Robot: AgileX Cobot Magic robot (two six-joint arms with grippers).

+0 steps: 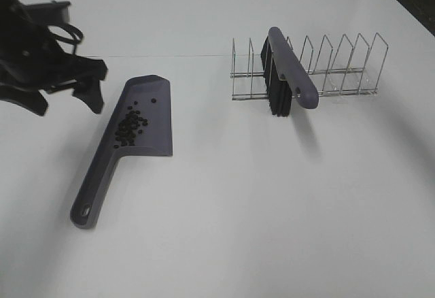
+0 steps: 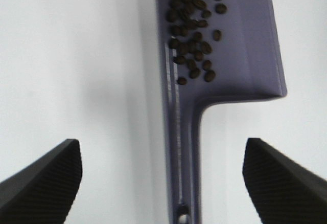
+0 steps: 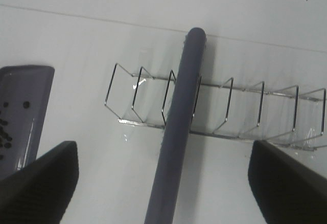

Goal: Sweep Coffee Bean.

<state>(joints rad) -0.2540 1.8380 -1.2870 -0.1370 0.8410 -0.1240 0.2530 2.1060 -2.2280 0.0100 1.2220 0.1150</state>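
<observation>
The coffee beans (image 1: 130,124) lie in a loose heap inside the purple-grey dustpan (image 1: 155,118), which lies flat on the white table with its handle toward the front. In the left wrist view the beans (image 2: 191,29) sit near the pan's handle end (image 2: 245,55). My left gripper (image 1: 68,97) hovers left of the dustpan, open and empty (image 2: 163,183). The purple-handled brush (image 1: 292,67) leans in the wire rack (image 1: 340,67), bristles down. My right gripper (image 3: 163,183) is open and empty above the brush handle (image 3: 179,132); it is out of the exterior view.
The wire rack (image 3: 245,106) stands at the back right with several slots. The dustpan's mouth edge (image 3: 25,96) and a few beans (image 3: 5,127) show in the right wrist view. White tabletop (image 1: 272,209) surrounds everything.
</observation>
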